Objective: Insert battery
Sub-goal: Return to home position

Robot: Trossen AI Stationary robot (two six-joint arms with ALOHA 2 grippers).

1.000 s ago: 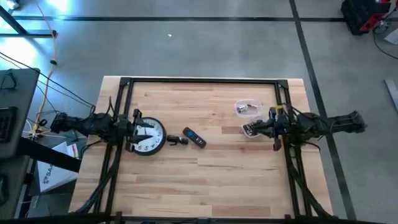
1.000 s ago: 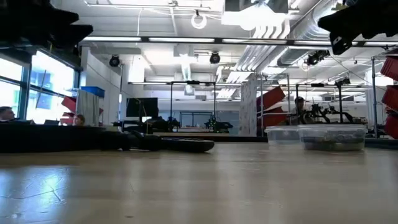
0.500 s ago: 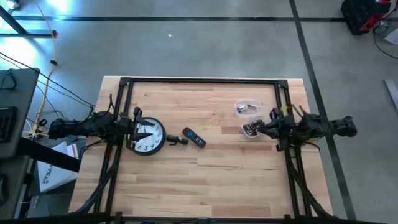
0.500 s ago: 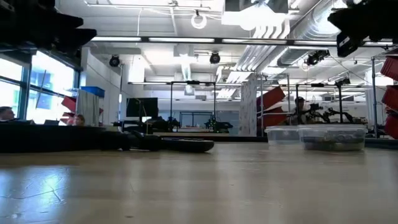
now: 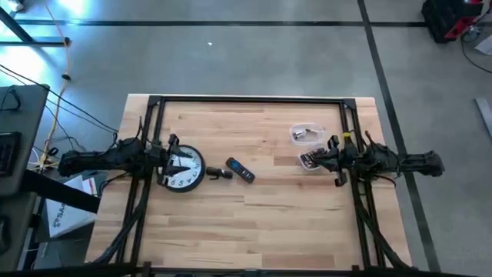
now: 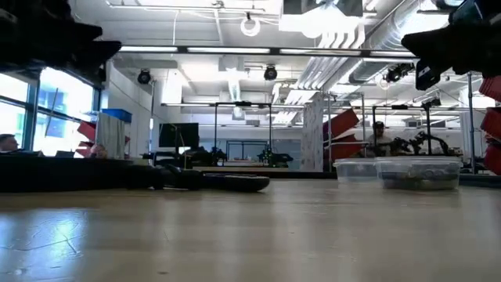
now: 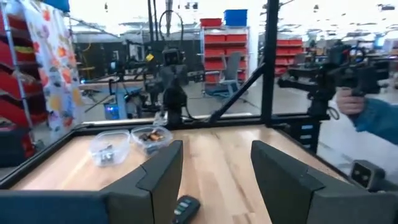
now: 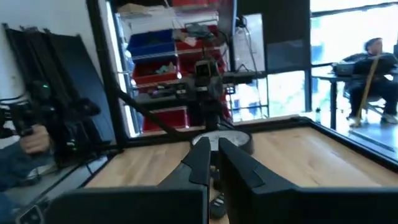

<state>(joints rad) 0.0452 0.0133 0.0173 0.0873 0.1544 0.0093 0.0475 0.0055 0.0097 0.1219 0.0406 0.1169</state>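
Overhead looks straight down; low view (tabletop height) shares the table (image 5: 269,223).

Bright, even overhead light, faint shadows

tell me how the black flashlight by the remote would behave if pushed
Probably rolls: the flashlight looks like a short cylinder lying on its side on the smooth wooden table. It looks small and rigid, so likely light. The remote close beside it might stop it.
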